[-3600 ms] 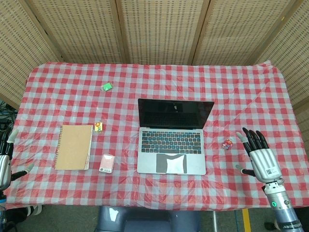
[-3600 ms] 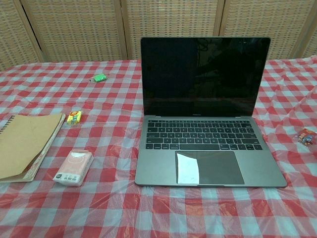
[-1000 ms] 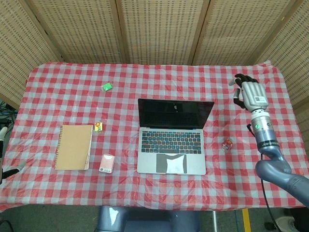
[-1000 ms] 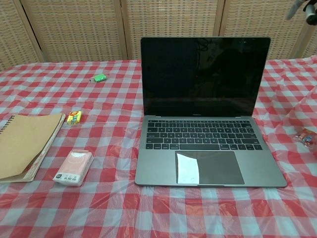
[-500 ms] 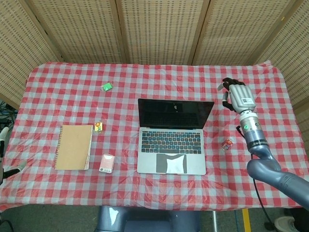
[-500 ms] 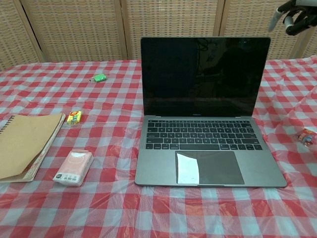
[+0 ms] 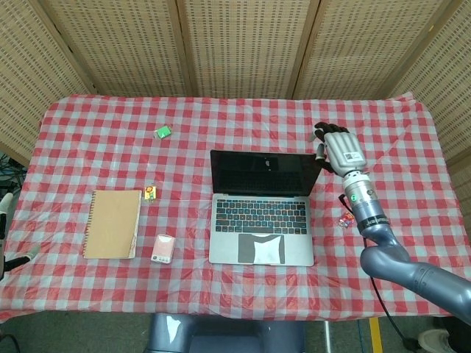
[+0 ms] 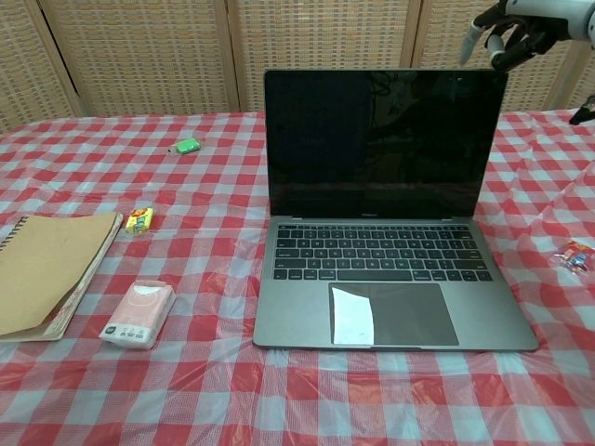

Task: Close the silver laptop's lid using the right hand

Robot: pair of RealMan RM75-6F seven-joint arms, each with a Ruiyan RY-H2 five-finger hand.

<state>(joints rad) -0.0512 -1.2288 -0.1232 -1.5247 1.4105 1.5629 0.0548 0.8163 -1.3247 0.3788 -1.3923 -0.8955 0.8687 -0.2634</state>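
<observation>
**Right hand at the laptop's upper right corner**

The silver laptop with a dark screen (image 7: pixel 262 213) stands open at the middle of the red-and-white checked worktop (image 7: pixel 110 140). The right hand (image 7: pixel 338 151), at its 1 o'clock, hovers just beside the lid's top right corner, fingers (image 8: pixel 497 37) loosely curled and grasping nothing. Whether they touch the lid cannot be told. The left hand (image 7: pixel 6 235) shows only partly at the 8 o'clock edge; it is open and empty.
</observation>
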